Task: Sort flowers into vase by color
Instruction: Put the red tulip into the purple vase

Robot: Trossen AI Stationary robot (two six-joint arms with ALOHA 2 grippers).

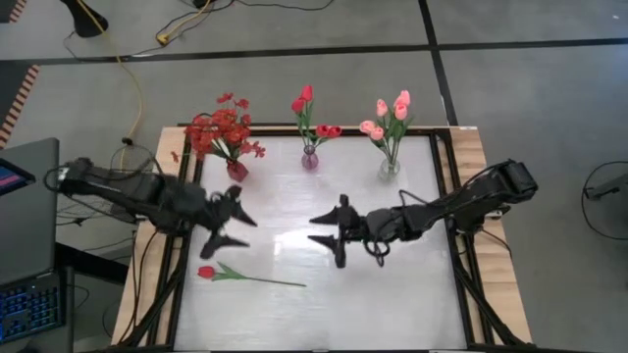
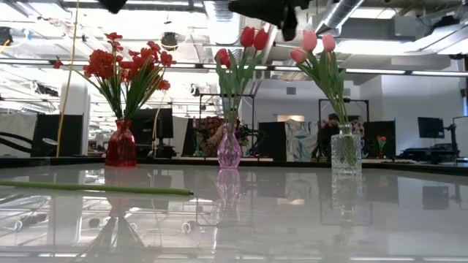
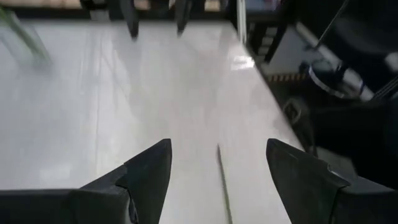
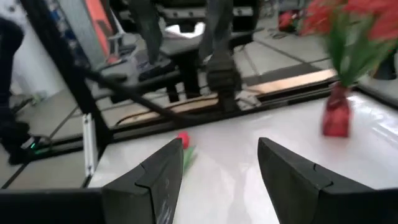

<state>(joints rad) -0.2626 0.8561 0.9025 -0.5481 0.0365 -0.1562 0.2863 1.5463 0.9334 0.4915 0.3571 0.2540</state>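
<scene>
You have three vases filled by color, only the red tulip [image 1: 206, 272] left lying on the table [image 1: 392, 294], and both the left gripper [image 1: 234, 224] and right gripper [image 1: 324, 231] hover partly open, empty.

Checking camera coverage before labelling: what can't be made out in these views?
- Low view: loose red tulip's bud, cut off by the left edge; only the stem shows.
- Low view: both claws, cut off by the top edge.
- Left wrist view: bud outside the frame.
- Right wrist view: red vase, blurred.

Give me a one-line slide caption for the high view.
Three filled vases line the table's far edge; both open claws, left and right, hover above one red tulip lying loose.
</scene>
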